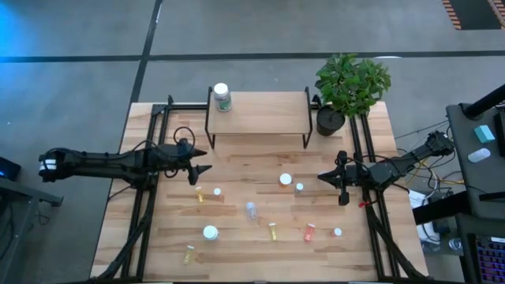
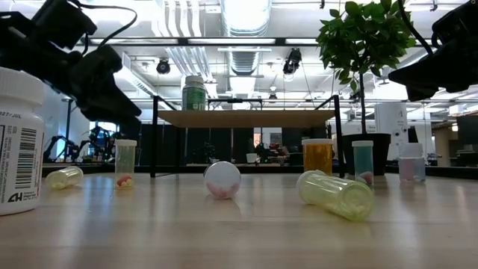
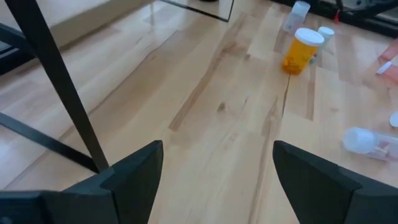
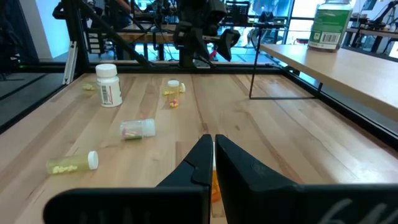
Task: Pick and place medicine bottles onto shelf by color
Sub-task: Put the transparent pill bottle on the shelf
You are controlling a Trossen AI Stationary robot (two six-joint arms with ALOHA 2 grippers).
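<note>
Standing upright on the shelf (image 1: 260,113), near its left end, is one green bottle (image 1: 222,96) with a white cap; the shelf sits at the back edge of the counter (image 1: 158,221), beside a potted plant (image 1: 347,87) at the back right corner. The other bottles lie or stand scattered over the middle and front of the counter: an orange bottle (image 1: 286,181) and a small clear vial (image 1: 299,188) stand toward the right, a clear bottle (image 1: 251,210) lies on its side in the middle, a large white bottle (image 1: 210,233) stands toward the front, and a yellow vial (image 1: 188,255) lies near the front left corner. The left gripper (image 1: 201,161) hangs over the counter just left of the shelf, its jaws spread wide with nothing between them. The right gripper (image 1: 321,177) hangs near the right edge, jaws pressed together and empty.
</note>
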